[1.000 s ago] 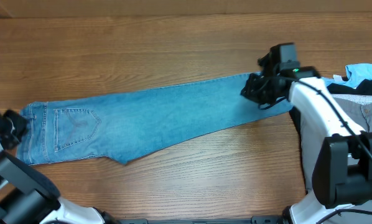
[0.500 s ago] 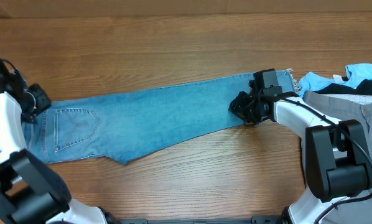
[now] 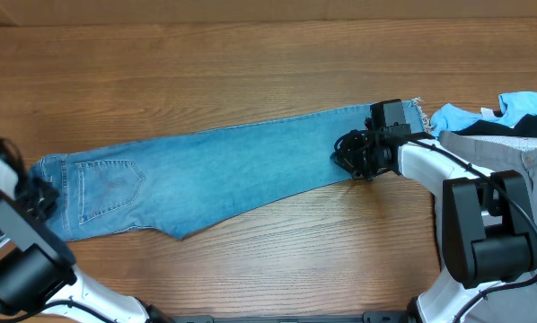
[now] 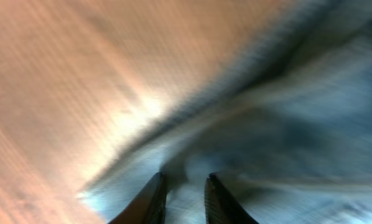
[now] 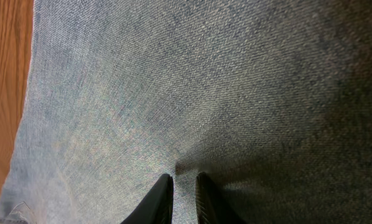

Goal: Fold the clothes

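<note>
Downward to the waistband point(image 3: 49, 184) the left gripper point(image 3: 35, 194) had been swung, its grip unreadable through blur. Light-blue washed denim jeans point(image 3: 224, 170) were spread flat on the wooden table point(image 3: 250, 63), touched near the far end by the part-open right gripper point(image 3: 354, 154). Hem-to-waist folding was judged pending, requiring a lift.

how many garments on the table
4: jeans spread across the middle; a sky-blue one, a black one and a grey one piled at the right edge. Others may be hidden underneath.

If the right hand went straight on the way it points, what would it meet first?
The jeans: the right hand has its tips right on the denim, not pinching any of it.
</note>
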